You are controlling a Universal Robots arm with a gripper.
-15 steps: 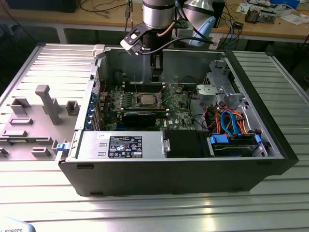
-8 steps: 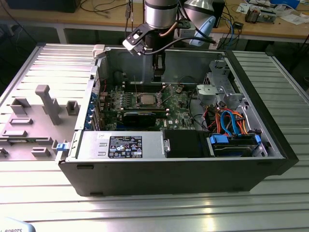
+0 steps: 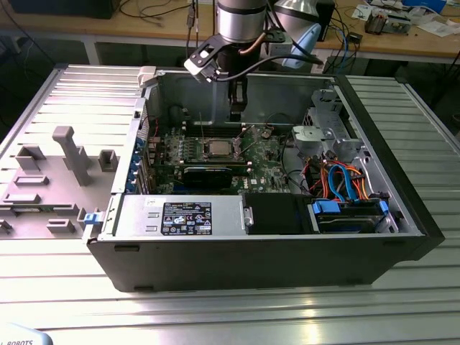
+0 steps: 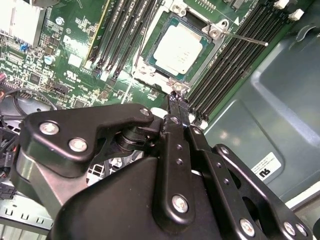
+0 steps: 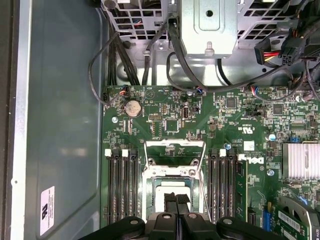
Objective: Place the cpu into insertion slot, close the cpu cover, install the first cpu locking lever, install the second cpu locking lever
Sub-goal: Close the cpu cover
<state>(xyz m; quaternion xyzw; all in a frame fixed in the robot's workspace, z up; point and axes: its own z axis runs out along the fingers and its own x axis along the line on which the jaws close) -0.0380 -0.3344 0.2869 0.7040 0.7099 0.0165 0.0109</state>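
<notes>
- My claw (image 4: 174, 98) has its two fingers pressed together, tip against tip. In the exterior view it hangs inside the open computer case (image 3: 251, 266), above the CPU socket (image 3: 219, 149).
- In the second wrist view my fingertips sit just beside one corner of the socket. I cannot tell whether they touch it.
- The cpu (image 4: 177, 48) lies flat in the socket, silver-grey face up. The dark socket border shows on all sides of it.
- The cpu cover (image 5: 174, 144) is the thin silvery frame on the side of the socket away from my fingers. It is not down over the chip. I cannot tell whether it stands upright or leans back.
- A thin metal locking lever (image 4: 245, 37) projects from a socket corner and crosses the black memory slots (image 4: 230, 65) beside the socket.
- Memory slots flank the socket on two opposite sides on the green motherboard (image 5: 165, 115).
- A coin cell (image 5: 132, 108) sits on the board beyond the cover, well apart from the socket.
</notes>
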